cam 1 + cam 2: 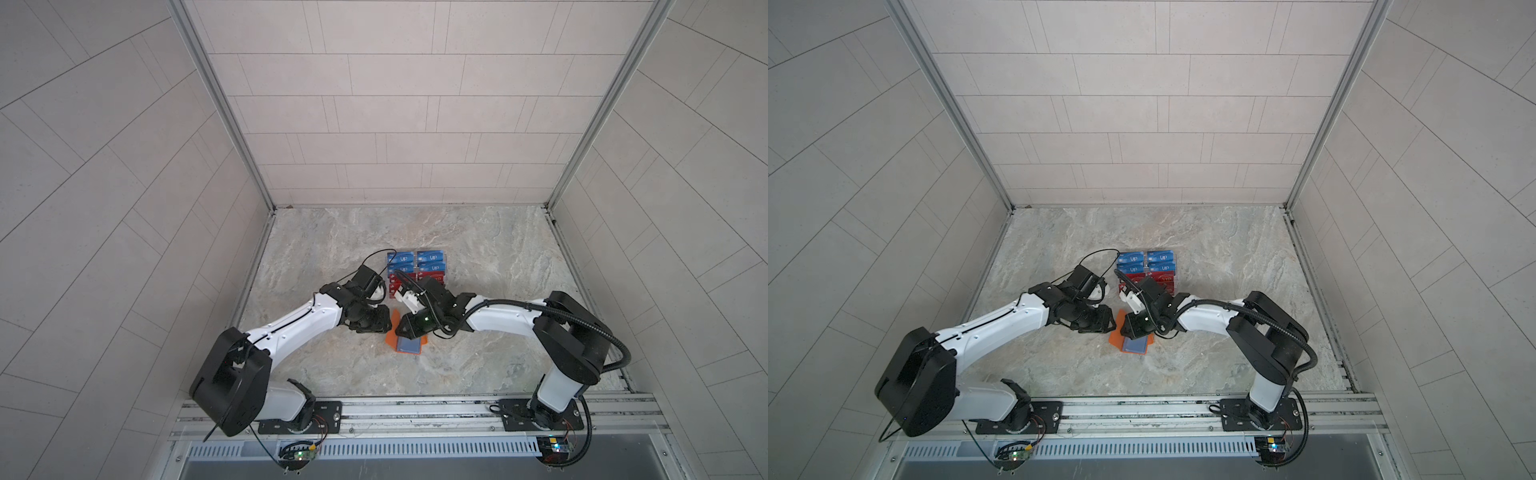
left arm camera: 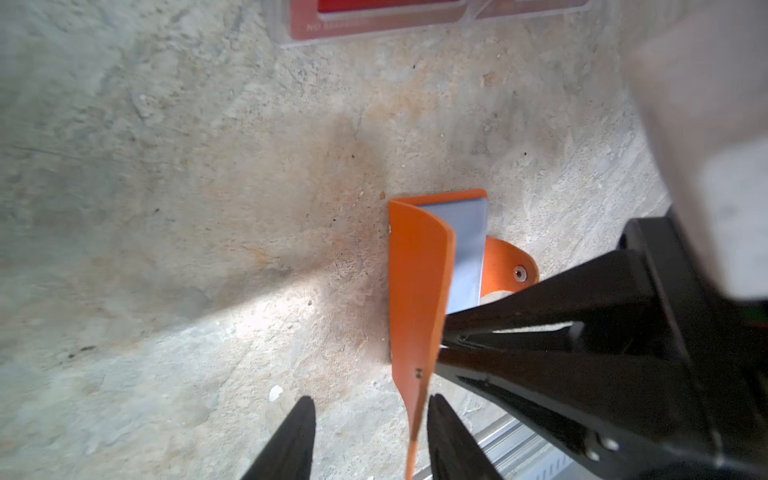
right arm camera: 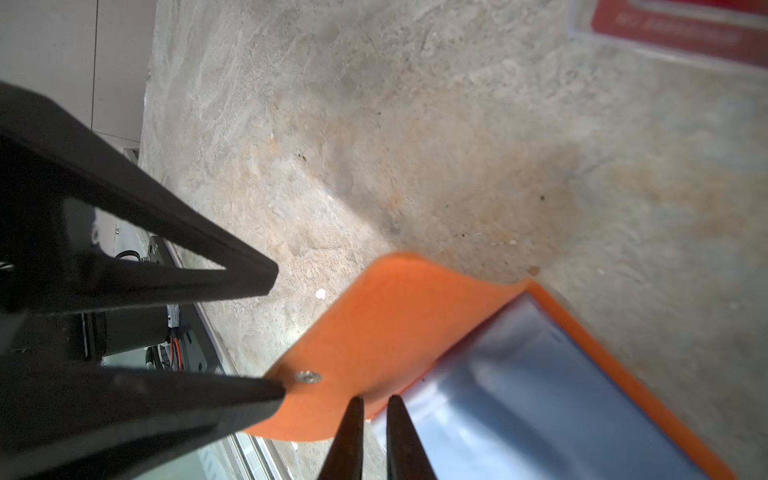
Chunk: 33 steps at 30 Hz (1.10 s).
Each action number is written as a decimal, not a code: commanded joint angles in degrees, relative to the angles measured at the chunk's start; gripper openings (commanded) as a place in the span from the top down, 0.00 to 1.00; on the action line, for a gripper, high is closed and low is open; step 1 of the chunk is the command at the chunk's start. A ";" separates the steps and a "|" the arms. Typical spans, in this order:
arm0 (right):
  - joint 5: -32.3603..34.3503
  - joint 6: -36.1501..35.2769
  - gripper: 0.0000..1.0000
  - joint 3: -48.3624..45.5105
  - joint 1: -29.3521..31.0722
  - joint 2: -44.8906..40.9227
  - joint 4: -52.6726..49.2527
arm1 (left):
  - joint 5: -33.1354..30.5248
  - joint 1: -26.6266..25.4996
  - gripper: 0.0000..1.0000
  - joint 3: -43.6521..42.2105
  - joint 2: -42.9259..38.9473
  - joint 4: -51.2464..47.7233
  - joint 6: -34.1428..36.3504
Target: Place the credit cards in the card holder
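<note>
The orange card holder (image 1: 390,338) (image 1: 1113,338) lies open on the stone table. Its clear sleeves (image 3: 540,395) face up and one cover flap (image 2: 419,291) stands raised. My left gripper (image 2: 372,401) is open, and the flap's thin edge passes between its fingers, close to one of them. From the other side, my right gripper (image 3: 375,398) is shut, empty, against the flap's inside beside the sleeves. Blue and red credit cards (image 1: 415,266) (image 1: 1146,264) stand in rows behind both grippers. The holder's snap tab (image 2: 513,266) lies flat on the table.
A clear acrylic tiered rack (image 2: 291,39) (image 3: 582,31) holds the cards just behind the holder. Tiled walls enclose the table on three sides. An aluminium rail (image 1: 415,409) with both arm bases runs along the front edge.
</note>
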 commanded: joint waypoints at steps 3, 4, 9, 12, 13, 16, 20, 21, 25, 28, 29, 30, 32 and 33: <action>-1.00 0.71 0.85 4.35 1.38 4.00 0.60 | 3.65 4.14 0.51 -4.06 -6.84 2.45 -1.25; -0.96 0.79 0.85 4.63 1.42 4.65 0.63 | 3.73 4.29 0.52 -4.29 -7.47 2.36 -0.99; 1.15 -0.50 0.85 6.27 1.34 7.52 -2.48 | 7.37 4.21 0.57 -7.66 -8.59 8.40 -3.70; 0.90 -0.61 0.86 6.26 1.34 8.60 -2.64 | 7.86 3.77 0.61 -9.86 -8.61 14.44 -5.92; 0.62 -0.59 0.86 6.17 1.34 8.66 -2.53 | 7.69 3.79 0.61 -10.51 -8.57 16.03 -6.41; -0.38 -0.04 0.86 5.43 1.25 8.33 -1.27 | 5.20 3.89 0.68 -13.09 -8.10 20.88 -8.57; -1.10 -0.24 0.86 3.59 1.27 6.24 -0.40 | 5.21 3.85 0.73 -17.18 -5.52 29.10 -12.50; -1.57 -0.20 0.86 3.07 1.25 5.62 0.10 | 4.77 3.85 0.73 -17.94 -4.69 30.52 -12.82; -3.18 -0.75 0.88 1.15 1.25 3.09 0.88 | 4.33 3.86 0.75 -19.59 -1.93 33.74 -12.92; -1.33 -1.43 0.89 -0.87 1.34 -0.59 -1.02 | 3.58 3.90 0.75 -21.11 -2.23 33.67 -12.52; -0.23 -2.02 0.89 -1.28 1.34 -1.46 -2.45 | 3.48 3.85 0.75 -21.93 -2.53 34.14 -12.74; 0.89 -2.83 0.89 -2.03 1.27 -2.16 -3.95 | 3.55 3.77 0.75 -22.71 -2.66 34.74 -13.23; 1.96 -3.07 0.90 -3.65 0.74 -2.13 -4.70 | 3.56 3.62 0.75 -23.61 -2.53 35.48 -13.67; 2.56 -2.98 0.91 -4.37 0.26 -1.86 -5.06 | 3.32 3.32 0.75 -23.86 -2.37 35.62 -13.87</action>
